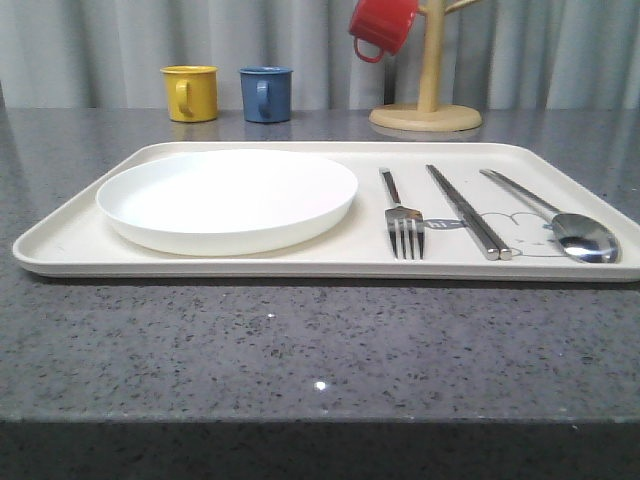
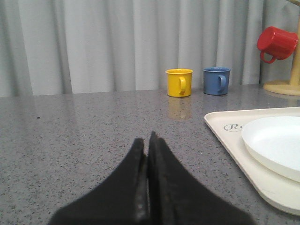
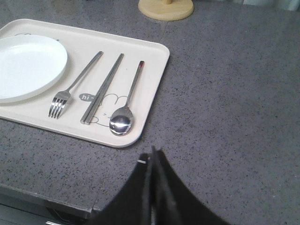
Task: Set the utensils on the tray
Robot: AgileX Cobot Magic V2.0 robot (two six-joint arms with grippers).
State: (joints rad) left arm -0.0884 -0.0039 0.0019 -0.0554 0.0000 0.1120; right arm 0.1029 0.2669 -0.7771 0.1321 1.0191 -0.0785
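The cream tray (image 1: 70, 240) (image 3: 154, 75) (image 2: 225, 136) lies across the grey table. On its right half rest a silver fork (image 1: 402, 216) (image 3: 75, 84), a pair of chopsticks (image 1: 467, 210) (image 3: 103, 87) and a spoon (image 1: 560, 220) (image 3: 126, 105), side by side, handles pointing away. My left gripper (image 2: 146, 140) is shut with nothing in it, over bare table left of the tray. My right gripper (image 3: 151, 153) is shut and empty, just off the tray's near right corner by the spoon bowl.
A round white plate (image 1: 227, 198) (image 2: 274, 145) (image 3: 28, 65) fills the tray's left half. Behind stand a yellow mug (image 1: 190, 92) (image 2: 179, 82), a blue mug (image 1: 265, 94) (image 2: 216, 80) and a wooden mug tree (image 1: 428, 100) holding a red mug (image 1: 380, 27) (image 2: 276, 43).
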